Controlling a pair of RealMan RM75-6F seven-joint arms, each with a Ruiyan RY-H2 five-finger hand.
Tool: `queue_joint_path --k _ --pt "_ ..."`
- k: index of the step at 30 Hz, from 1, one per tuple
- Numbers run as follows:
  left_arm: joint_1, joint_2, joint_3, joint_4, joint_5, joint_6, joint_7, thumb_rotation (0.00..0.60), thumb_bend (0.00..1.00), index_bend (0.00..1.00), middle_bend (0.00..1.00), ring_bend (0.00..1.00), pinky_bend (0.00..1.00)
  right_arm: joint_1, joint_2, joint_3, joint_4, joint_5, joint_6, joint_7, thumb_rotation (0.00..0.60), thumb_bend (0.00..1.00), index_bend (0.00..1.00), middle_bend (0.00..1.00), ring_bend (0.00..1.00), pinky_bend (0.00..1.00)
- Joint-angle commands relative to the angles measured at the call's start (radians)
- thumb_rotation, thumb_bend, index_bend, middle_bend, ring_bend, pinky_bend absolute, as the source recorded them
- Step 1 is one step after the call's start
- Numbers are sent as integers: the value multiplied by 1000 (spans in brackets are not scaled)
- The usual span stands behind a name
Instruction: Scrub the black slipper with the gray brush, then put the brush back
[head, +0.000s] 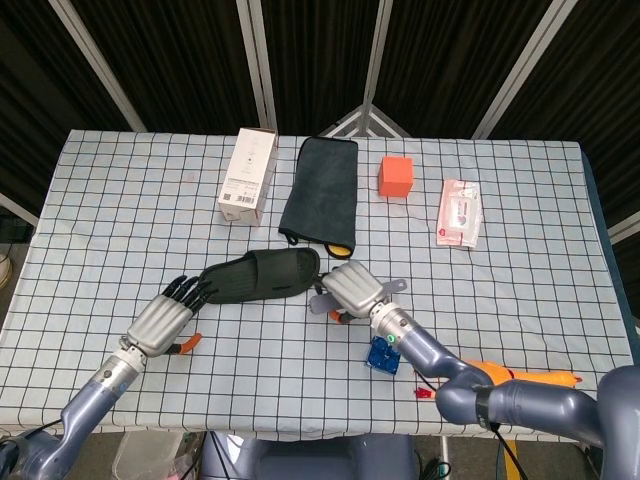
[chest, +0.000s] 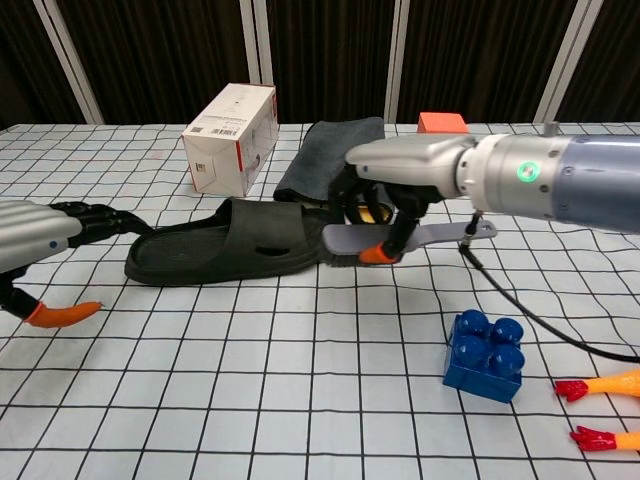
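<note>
The black slipper (head: 258, 275) (chest: 232, 242) lies on the checked table, left of centre. My right hand (head: 351, 286) (chest: 400, 165) grips the gray brush (head: 330, 304) (chest: 400, 237) and holds it just off the slipper's right end, bristle end towards the slipper. My left hand (head: 164, 317) (chest: 40, 232) is open, fingers stretched out, with its fingertips at the slipper's left end. Whether they touch it I cannot tell.
A white box (head: 249, 175), a dark folded cloth (head: 322, 190), an orange cube (head: 396, 176) and a pink packet (head: 459, 212) lie along the far side. A blue toy brick (head: 383, 354) (chest: 484, 354) and an orange rubber chicken (head: 520, 377) lie near the front right.
</note>
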Motion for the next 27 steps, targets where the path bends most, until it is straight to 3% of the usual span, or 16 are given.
queue_joint_path --k 1,8,27 --pt "-22 -23 -10 27 -35 -34 12 457 529 0 36 17 49 58 -74 24 35 60 -8 -44 600 643 793 584 534 619" --pt "-59 -52 -24 68 -87 -84 16 456 523 0 36 17 45 142 -155 60 79 138 23 -110 600 643 793 584 533 623" --pt "-129 -72 -31 87 -218 -198 19 457 524 0 53 17 45 254 -225 112 147 256 58 -135 600 642 793 586 540 643"
